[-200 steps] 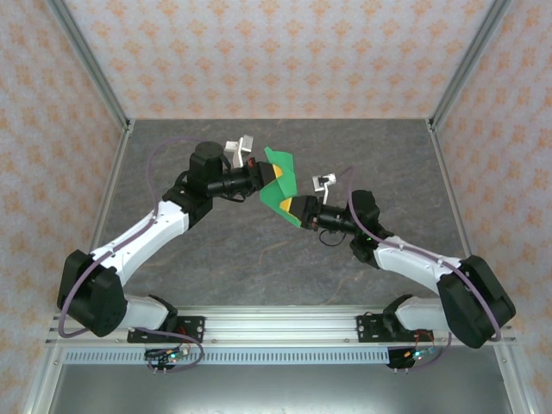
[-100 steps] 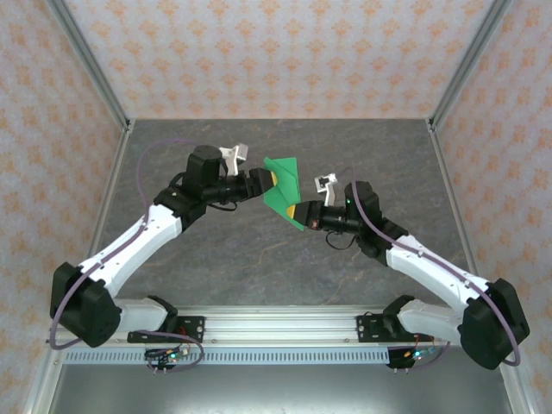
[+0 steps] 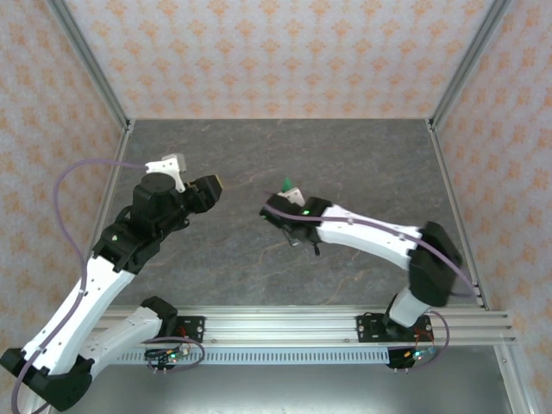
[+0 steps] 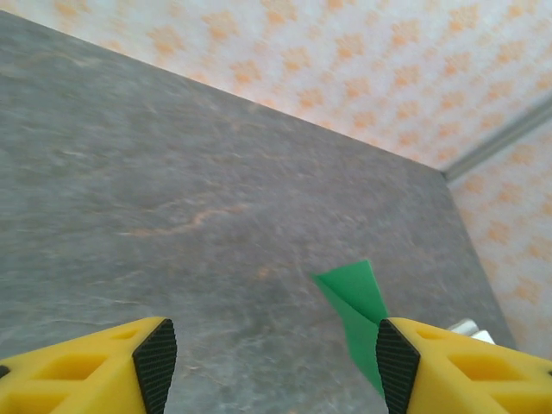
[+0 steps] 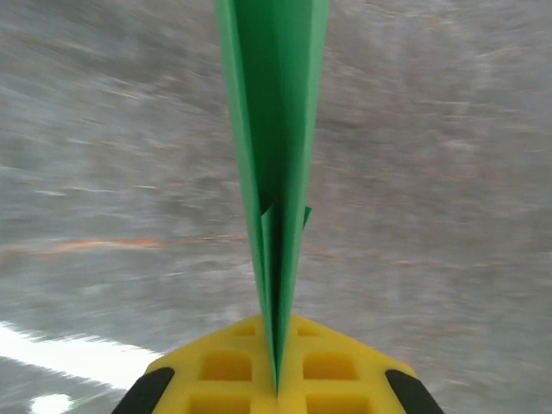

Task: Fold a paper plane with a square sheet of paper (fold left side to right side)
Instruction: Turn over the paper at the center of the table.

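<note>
Here, right fingers [image 5: 233, 379] pinch the creased green paper plane [image 5: 274, 112] edge-on — left fingers [image 4: 78, 371] spread wide.

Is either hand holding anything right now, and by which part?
The right hand pinches the folded green paper by one end; the left hand is open, empty.

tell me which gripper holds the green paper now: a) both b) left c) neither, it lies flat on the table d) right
D: the right gripper is shut on the folded green paper, while the left gripper stands open with nothing between its fingers.
</note>
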`<control>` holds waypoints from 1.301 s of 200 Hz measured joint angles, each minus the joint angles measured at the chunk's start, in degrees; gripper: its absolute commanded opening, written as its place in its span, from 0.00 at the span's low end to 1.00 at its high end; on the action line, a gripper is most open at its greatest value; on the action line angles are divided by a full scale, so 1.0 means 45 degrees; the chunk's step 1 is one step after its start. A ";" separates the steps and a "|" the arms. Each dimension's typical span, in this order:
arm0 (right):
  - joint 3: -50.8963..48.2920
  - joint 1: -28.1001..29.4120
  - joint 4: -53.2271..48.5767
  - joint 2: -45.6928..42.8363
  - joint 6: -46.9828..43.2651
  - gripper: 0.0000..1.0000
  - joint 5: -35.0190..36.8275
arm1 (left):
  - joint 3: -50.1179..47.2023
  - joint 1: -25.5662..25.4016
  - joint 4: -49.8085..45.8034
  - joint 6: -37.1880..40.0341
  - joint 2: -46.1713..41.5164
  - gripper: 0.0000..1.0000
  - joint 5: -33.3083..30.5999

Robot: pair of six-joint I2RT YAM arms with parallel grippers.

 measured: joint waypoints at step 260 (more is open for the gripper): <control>-0.6047 -0.3225 0.5314 -0.7397 0.0505 1.00 -0.6732 | -0.2404 -0.0005 0.3740 -0.1826 0.6615 0.68 0.4488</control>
